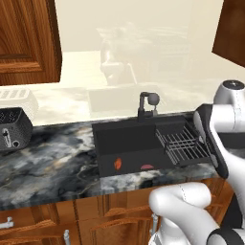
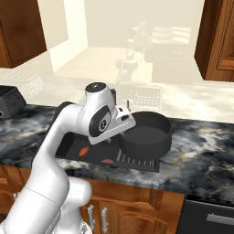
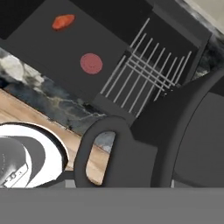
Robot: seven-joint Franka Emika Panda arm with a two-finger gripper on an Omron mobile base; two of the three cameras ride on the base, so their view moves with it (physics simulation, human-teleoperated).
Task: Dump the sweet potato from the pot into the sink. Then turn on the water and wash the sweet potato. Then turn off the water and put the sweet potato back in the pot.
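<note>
Your gripper point(image 2: 129, 119) grasps the pot point(image 2: 147, 133) by its rim, holding it above the sink point(image 1: 125, 141). The sweet potato point(image 1: 117, 163) lies on the basin floor.

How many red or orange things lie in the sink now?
2. The sweet potato lies on the sink floor near its left wall; a flat red disc lies to its right, near the wire rack.

Matt black pot point(image 2: 146, 132) and sink point(image 1: 124, 139), glossy marbled stone counter point(image 1: 48, 162), polished wood cabinets point(image 1: 28, 38).
</note>
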